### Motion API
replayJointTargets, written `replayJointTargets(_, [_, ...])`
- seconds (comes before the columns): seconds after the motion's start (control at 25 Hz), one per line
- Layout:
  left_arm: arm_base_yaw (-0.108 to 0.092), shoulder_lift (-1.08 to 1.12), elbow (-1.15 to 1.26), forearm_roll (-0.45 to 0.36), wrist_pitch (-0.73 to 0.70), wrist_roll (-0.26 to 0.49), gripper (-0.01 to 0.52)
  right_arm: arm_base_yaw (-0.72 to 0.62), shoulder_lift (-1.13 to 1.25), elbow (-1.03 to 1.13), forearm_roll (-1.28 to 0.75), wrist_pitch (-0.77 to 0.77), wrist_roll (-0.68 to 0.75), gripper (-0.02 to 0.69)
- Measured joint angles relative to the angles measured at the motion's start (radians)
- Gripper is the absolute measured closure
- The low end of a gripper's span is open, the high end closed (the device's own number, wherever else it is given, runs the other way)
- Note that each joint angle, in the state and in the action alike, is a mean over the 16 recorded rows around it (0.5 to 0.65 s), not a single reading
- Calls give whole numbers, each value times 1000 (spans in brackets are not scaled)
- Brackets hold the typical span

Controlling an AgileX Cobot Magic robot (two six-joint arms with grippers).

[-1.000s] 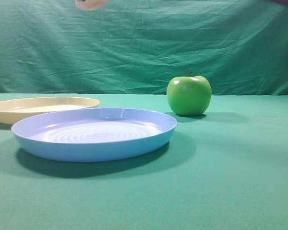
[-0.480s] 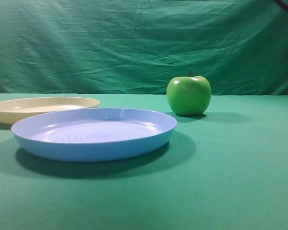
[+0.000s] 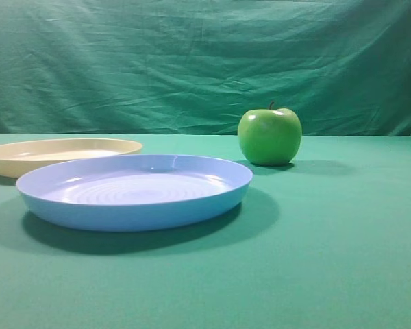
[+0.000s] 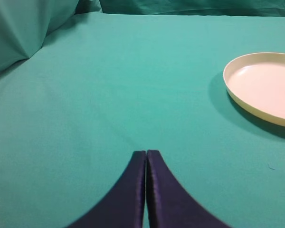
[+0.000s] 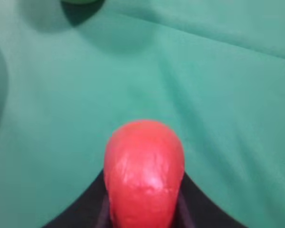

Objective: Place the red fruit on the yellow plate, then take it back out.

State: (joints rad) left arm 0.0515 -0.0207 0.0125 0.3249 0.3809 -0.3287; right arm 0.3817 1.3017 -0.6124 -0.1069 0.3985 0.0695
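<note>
Clamped between the dark jaws of the right gripper (image 5: 145,209): round smooth red fruit (image 5: 144,173), aloft over green cloth. Left gripper (image 4: 146,164) pressed together, empty, shallow cream-yellow plastic plate (image 4: 263,88) ahead to its right. Probably carrying, whether plateward or back unclear; next, a steady set-down.

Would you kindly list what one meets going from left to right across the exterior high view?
yellow plate → light-blue plate → green apple
</note>
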Motion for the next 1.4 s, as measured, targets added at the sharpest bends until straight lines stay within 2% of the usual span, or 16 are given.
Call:
replayJointTargets(0.12, [0,0,0,0,0,0,514,0,54,20,-2,-67,0,392])
replayJointTargets(0.36, [0,0,0,0,0,0,514,0,138,23,-5,-124,0,223])
replayJointTargets(0.6, [0,0,0,0,0,0,514,0,151,-21,-13,-48,0,56])
replayJointTargets(0.72, [0,0,0,0,0,0,514,0,131,-73,-19,35,0,27])
replayJointTargets(0.8, [0,0,0,0,0,0,514,0,110,-113,-22,99,0,42])
replayJointTargets(0.92, [0,0,0,0,0,0,514,0,63,-175,-27,206,0,115])
replayJointTargets(1.16, [0,0,0,0,0,0,514,0,-82,-278,-32,407,-1,352])
replayJointTargets(1.4, [0,0,0,0,0,0,514,0,-273,-307,-30,516,-2,576])
